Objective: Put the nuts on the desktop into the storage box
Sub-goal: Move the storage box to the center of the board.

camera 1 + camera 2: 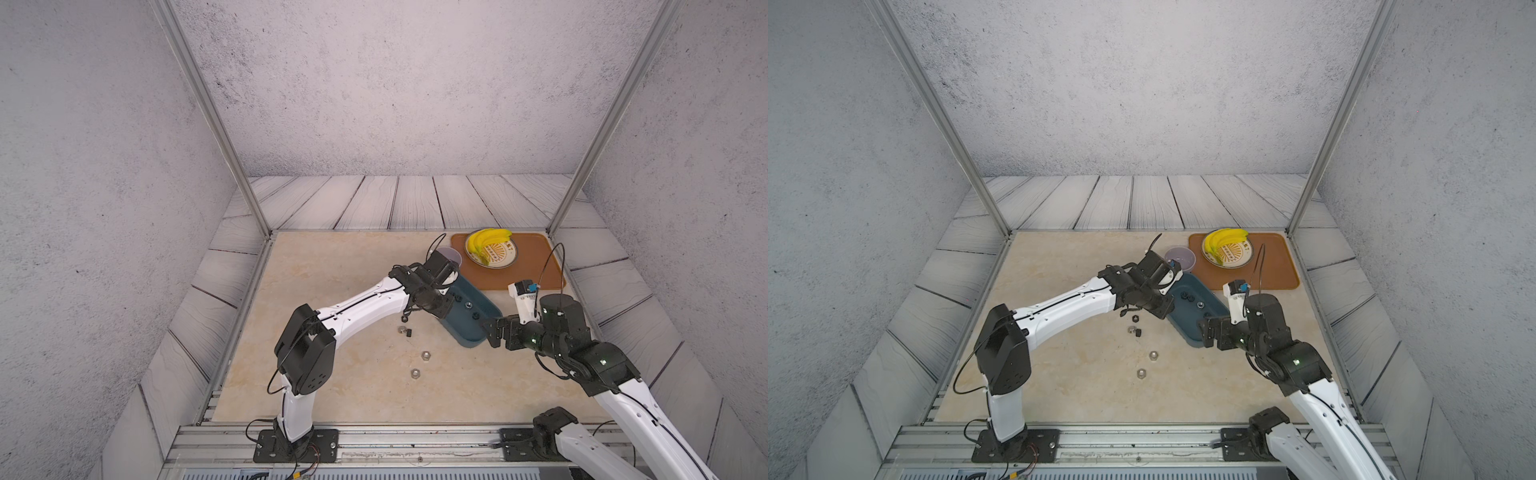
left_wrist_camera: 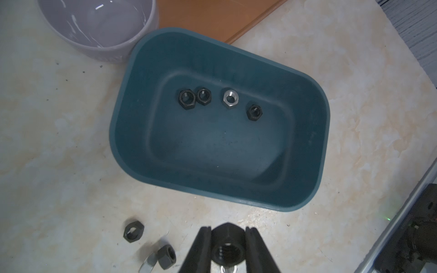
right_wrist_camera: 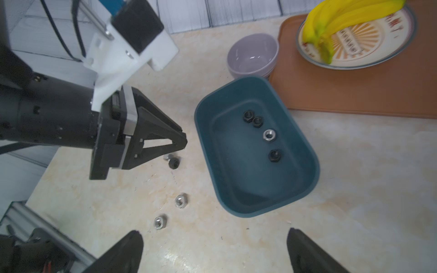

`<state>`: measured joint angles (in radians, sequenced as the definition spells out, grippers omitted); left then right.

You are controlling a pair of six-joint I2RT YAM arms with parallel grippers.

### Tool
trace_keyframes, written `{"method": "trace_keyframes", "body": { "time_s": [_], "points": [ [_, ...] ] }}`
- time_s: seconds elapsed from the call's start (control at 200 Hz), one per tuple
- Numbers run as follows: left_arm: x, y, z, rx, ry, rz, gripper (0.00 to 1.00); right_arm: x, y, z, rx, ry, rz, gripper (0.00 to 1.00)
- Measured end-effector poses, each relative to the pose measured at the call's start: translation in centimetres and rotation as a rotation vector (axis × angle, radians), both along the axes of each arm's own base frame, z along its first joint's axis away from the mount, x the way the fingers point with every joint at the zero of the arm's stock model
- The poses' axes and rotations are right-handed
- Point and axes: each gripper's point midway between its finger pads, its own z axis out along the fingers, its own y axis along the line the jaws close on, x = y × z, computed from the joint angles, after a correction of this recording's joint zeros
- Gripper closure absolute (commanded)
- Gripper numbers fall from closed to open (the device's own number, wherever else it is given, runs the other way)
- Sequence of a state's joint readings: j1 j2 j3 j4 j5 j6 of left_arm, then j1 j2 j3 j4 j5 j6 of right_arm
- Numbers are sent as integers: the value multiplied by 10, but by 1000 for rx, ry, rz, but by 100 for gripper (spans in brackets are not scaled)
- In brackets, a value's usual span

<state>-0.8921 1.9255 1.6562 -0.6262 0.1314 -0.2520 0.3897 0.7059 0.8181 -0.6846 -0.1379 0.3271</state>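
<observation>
The teal storage box [image 1: 467,332] [image 1: 1187,328] [image 2: 212,146] [image 3: 255,175] lies on the beige desktop [image 1: 340,291] with several nuts [image 2: 230,98] inside, three black and one silvery. My left gripper [image 2: 227,236] [image 3: 184,141] hovers just outside the box's left wall, shut on a black nut [image 2: 227,245]. Loose on the desktop lie a black nut [image 2: 133,231] [image 1: 1135,318], a black one leaning on a silvery one [image 2: 166,256] [image 3: 173,163], and two silvery nuts [image 1: 425,355] [image 1: 415,373] [image 3: 181,200]. By the box's near corner, my right gripper [image 3: 215,234] [image 1: 492,330] is open and empty.
A lilac bowl [image 1: 451,253] [image 2: 101,23] [image 3: 253,54] touches the box's far end. Behind it an orange-brown tray [image 1: 536,270] carries a plate [image 3: 354,47] of bananas [image 1: 488,241]. Metal frame posts [image 1: 249,195] stand at the desktop's far corners.
</observation>
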Motion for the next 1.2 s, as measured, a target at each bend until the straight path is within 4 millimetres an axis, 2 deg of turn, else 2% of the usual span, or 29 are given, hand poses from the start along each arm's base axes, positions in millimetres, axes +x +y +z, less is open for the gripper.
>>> {"method": "trace_keyframes", "body": {
  "time_s": [0.19,0.425,0.636,0.976,1.201],
  "points": [
    [12,-15,-20,-18,-2,9,78,6,-13,-9,-67,-19,-53,1],
    [23,-33,-56,-19,15,6,78,13,-14,-28,-113,49,-63,1],
    [27,-38,-77,-2,31,11,78,14,-14,-30,-120,58,-66,1],
    [33,-25,-80,67,-2,38,78,14,-14,-30,-120,58,-65,1],
    [21,-10,-73,88,-6,17,78,14,-14,-31,-121,62,-65,1]
  ]
}}
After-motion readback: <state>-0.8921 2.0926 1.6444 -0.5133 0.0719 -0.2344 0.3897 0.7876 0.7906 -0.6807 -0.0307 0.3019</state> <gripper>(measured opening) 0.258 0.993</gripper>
